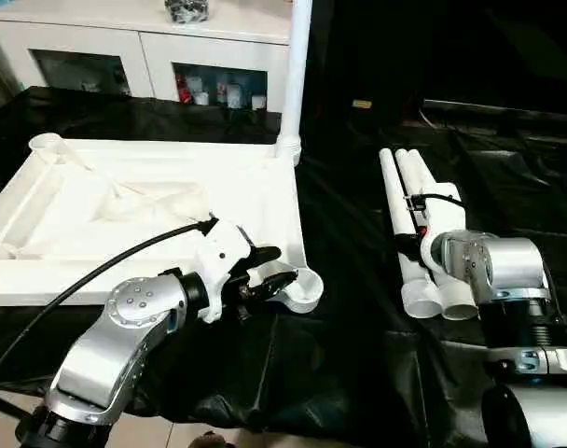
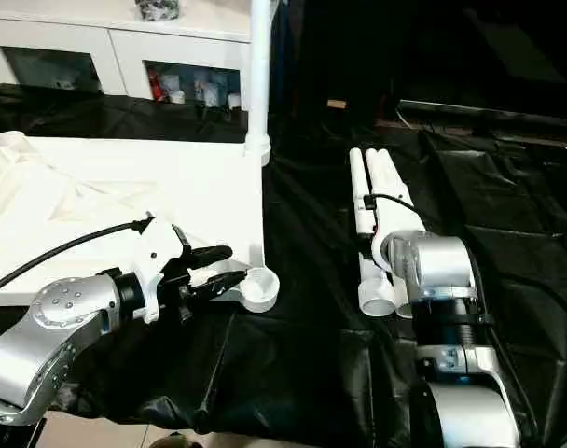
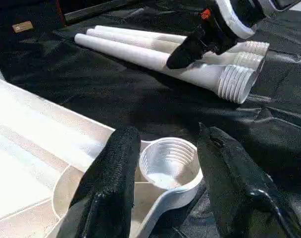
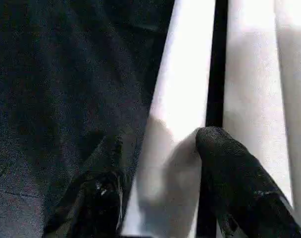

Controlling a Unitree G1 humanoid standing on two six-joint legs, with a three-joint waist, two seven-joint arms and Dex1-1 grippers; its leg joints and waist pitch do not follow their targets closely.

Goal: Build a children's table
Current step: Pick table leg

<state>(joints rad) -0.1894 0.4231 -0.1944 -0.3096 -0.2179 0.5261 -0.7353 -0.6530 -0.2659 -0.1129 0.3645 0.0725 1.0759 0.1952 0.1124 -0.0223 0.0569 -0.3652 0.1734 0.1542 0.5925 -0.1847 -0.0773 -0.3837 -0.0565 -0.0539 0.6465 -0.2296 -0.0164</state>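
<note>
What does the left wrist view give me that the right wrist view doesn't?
Left wrist view alone: the left gripper open around the table top's threaded corner socket, and the right gripper down on the loose legs, whose threaded ends are visible. Right wrist view alone: a close look at the right gripper's fingers straddling one leg. Both share the white legs lying on the black cloth.

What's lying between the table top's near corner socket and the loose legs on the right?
Only bare black cloth, seen in the left eye view, between the socket and the loose legs.
</note>
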